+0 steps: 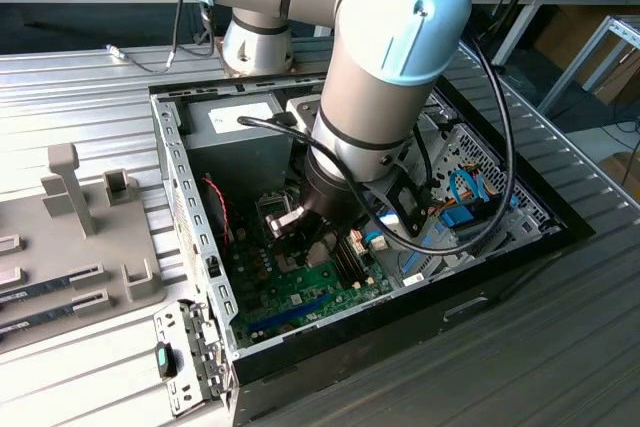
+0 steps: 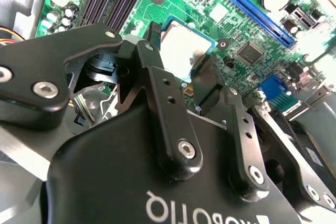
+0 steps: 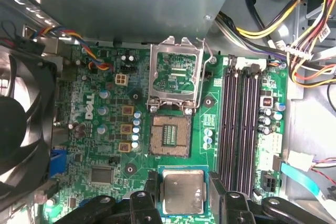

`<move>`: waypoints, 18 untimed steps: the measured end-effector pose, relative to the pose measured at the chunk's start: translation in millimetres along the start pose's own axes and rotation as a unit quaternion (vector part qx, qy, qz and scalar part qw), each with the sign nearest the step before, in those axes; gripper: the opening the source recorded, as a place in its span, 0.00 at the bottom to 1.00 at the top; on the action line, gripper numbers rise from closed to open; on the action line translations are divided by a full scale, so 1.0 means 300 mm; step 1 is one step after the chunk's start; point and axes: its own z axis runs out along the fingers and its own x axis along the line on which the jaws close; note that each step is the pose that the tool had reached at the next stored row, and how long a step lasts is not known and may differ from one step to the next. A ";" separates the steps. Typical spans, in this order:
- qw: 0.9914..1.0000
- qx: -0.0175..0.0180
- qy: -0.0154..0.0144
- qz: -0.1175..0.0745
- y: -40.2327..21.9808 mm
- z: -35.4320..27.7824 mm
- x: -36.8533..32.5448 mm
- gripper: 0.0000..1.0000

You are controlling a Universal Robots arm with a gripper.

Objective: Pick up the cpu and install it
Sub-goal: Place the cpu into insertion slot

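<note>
- Now the gripper [image 3: 181, 203] is inside the open computer case [image 1: 190, 197], low over the green motherboard [image 3: 105, 145], and its jaws are closed narrow on the cpu [image 3: 182, 191], one finger on each of two opposite edges.
- In both wrist views the cpu, silvery top [image 2: 181, 48] facing the camera, sits flat between the black fingers [image 2: 157, 93] and seems lifted off the board.
- The socket [image 3: 170, 136] is the landmark: it lies open and bare, its contact field showing, and the cpu is just beside it, not yet over it.
- On the far side of the socket from the cpu, the metal load frame [image 3: 176, 74] stands flipped back, so nothing covers the socket.
- The memory slots [image 3: 241, 124] run along one side of the socket, and the black fan [image 3: 21, 124] is well apart on the other side.
- I judge that the pick is done and the step in hand is the carry to the socket.
- The placing calls for the chip to be square to the socket, kept level and put down softly, because the contacts look delicate.
- Which corner must go where I cannot tell.
</note>
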 end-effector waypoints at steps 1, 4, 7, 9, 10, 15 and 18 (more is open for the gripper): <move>1.000 0.000 0.000 0.001 0.011 0.004 0.000 0.47; 1.000 0.000 0.000 0.009 0.029 0.020 0.000 0.47; 1.000 0.000 -0.001 0.028 0.029 0.034 0.002 0.47; 0.999 0.001 -0.001 0.041 0.036 0.058 0.002 0.47; 0.999 0.001 -0.001 0.042 0.045 0.068 0.002 0.47; 0.999 0.001 -0.001 0.044 0.080 0.114 0.028 0.47; 0.999 0.001 -0.001 0.044 0.080 0.133 0.028 0.47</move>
